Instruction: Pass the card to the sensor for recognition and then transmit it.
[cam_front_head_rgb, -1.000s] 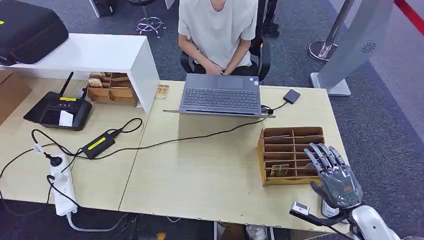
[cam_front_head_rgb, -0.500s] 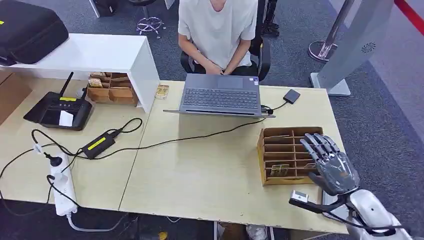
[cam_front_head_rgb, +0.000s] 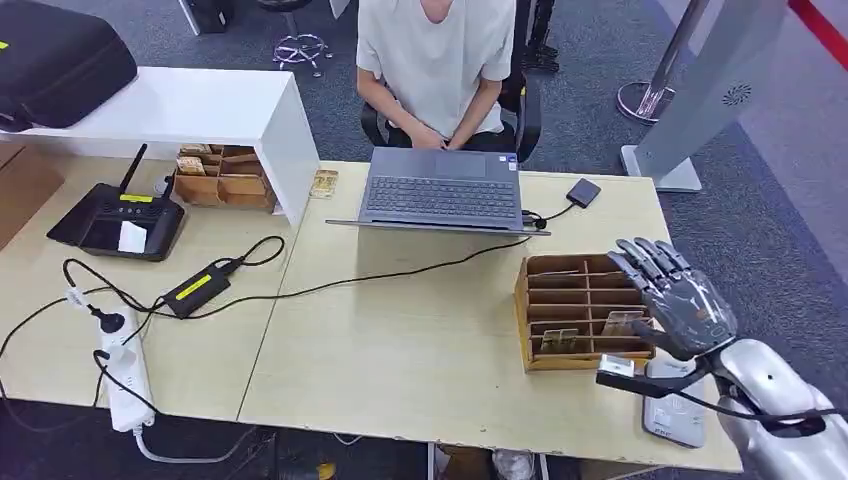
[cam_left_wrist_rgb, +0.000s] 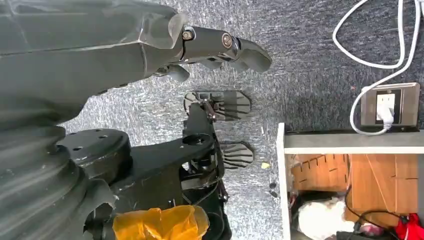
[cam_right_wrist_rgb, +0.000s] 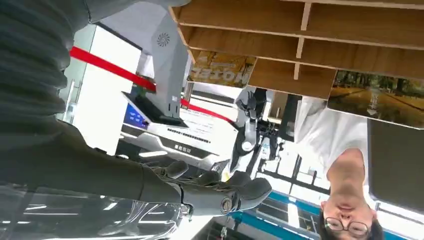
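Observation:
A wooden slotted card box (cam_front_head_rgb: 575, 268) stands on the right of the light desk. One card (cam_front_head_rgb: 560, 341) lies in a near slot, and a second card (cam_front_head_rgb: 622, 322) sits beside my right hand (cam_front_head_rgb: 682, 302). That hand hovers over the box's right side with its fingers spread, holding nothing. From the right wrist view the box (cam_right_wrist_rgb: 310, 30) is close, with a yellow card (cam_right_wrist_rgb: 221, 70), a scenic card (cam_right_wrist_rgb: 380, 100), and my right hand's fingers (cam_right_wrist_rgb: 220, 192) apart from them. A white card sensor (cam_front_head_rgb: 672, 412) lies near the front right corner. My left hand (cam_left_wrist_rgb: 220, 45) hangs over the floor, empty.
A person sits behind the grey laptop (cam_front_head_rgb: 443, 190) at the far side. A small dark device (cam_front_head_rgb: 583, 192) is cabled to it. Cables, a power brick (cam_front_head_rgb: 195, 288) and a power strip (cam_front_head_rgb: 122, 375) lie on the left, with a black router-like unit (cam_front_head_rgb: 118, 215) and a white shelf (cam_front_head_rgb: 200, 105).
My right hand has risen from the front right corner and moved away from me over the box's right side. The white sensor beneath it is now uncovered.

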